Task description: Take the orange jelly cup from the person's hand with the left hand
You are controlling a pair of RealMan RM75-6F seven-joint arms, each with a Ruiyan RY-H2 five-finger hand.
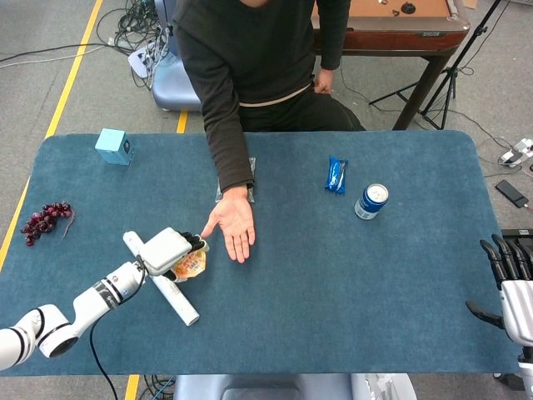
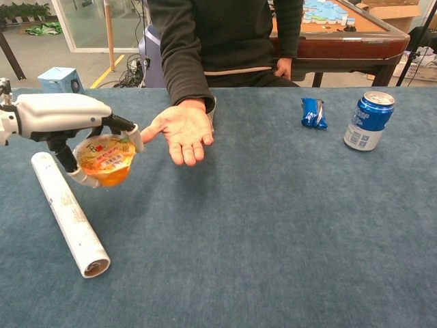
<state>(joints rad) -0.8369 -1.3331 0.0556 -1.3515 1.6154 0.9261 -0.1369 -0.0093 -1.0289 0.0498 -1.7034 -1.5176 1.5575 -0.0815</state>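
My left hand (image 1: 166, 250) (image 2: 68, 123) holds the orange jelly cup (image 2: 104, 159) (image 1: 190, 265) above the table, its fingers wrapped around the rim. The cup is clear of the person's hand (image 2: 179, 130) (image 1: 232, 223), which stays open, palm up and empty, just to the right of it. Below the cup lies a white tube (image 2: 69, 214) (image 1: 171, 293). My right hand (image 1: 510, 287) hangs at the table's right edge in the head view, fingers apart and holding nothing.
A blue can (image 2: 368, 120) and a blue snack packet (image 2: 313, 113) stand at the right. A light blue box (image 1: 113, 146) and a bunch of grapes (image 1: 46, 221) sit at the far left. The person sits at the table's far side.
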